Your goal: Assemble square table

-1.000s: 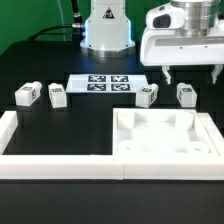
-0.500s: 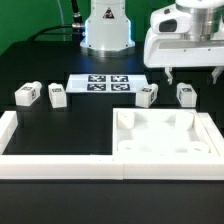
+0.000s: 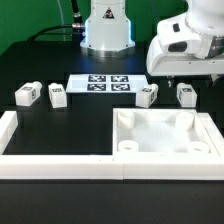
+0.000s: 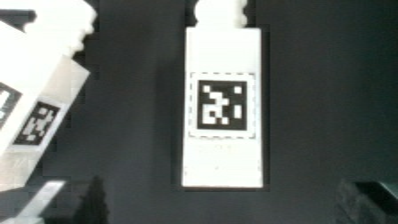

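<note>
The white square tabletop (image 3: 165, 136), rimmed and with corner holes, lies at the exterior view's right against the front rail. Four short white tagged legs lie behind it: two at the left (image 3: 26, 95) (image 3: 57, 96) and two at the right (image 3: 148, 96) (image 3: 186, 95). My gripper (image 3: 195, 77) hangs open and empty above the rightmost leg, not touching it. In the wrist view that leg (image 4: 226, 105) lies lengthwise with its tag up. It sits between my spread fingertips (image 4: 54, 202), with the gripper (image 4: 214, 205) over its end. A neighbouring leg (image 4: 43, 92) lies at an angle beside it.
The marker board (image 3: 105, 83) lies flat at the back middle. Long white border rails (image 3: 55, 166) run along the front and the left side (image 3: 8, 128). The robot base (image 3: 106, 30) stands behind the marker board.
The gripper has tilted and turned about its wrist and shifted slightly, staying above the rightmost leg. No part has moved.
</note>
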You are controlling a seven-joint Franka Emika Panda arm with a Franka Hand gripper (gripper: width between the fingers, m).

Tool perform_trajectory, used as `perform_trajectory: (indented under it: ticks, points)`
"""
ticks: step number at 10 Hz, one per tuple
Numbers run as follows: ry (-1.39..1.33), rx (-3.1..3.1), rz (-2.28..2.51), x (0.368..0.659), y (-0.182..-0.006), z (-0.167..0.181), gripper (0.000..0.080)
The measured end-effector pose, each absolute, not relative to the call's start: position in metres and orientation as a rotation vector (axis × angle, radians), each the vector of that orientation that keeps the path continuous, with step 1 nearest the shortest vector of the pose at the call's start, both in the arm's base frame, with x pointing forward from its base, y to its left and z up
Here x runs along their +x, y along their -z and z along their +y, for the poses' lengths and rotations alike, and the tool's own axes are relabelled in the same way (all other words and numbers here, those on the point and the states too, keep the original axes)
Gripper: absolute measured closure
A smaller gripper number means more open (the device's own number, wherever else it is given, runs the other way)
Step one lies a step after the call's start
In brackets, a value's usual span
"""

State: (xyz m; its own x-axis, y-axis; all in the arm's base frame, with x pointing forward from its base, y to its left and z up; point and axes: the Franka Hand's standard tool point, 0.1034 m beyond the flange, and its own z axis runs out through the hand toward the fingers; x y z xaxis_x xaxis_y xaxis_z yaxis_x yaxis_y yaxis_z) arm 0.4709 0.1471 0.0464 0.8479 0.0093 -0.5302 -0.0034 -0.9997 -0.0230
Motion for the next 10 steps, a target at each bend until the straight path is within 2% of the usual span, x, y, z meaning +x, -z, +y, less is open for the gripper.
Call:
perform_trajectory:
  ticks: [7,10]
  points:
    - [-1.486,-2.76,-0.067,0.462,-0.029,0.147,0.0151]
    - [-1.468,-2.761,-0.075,0.462,-0.017,0.151,0.0151]
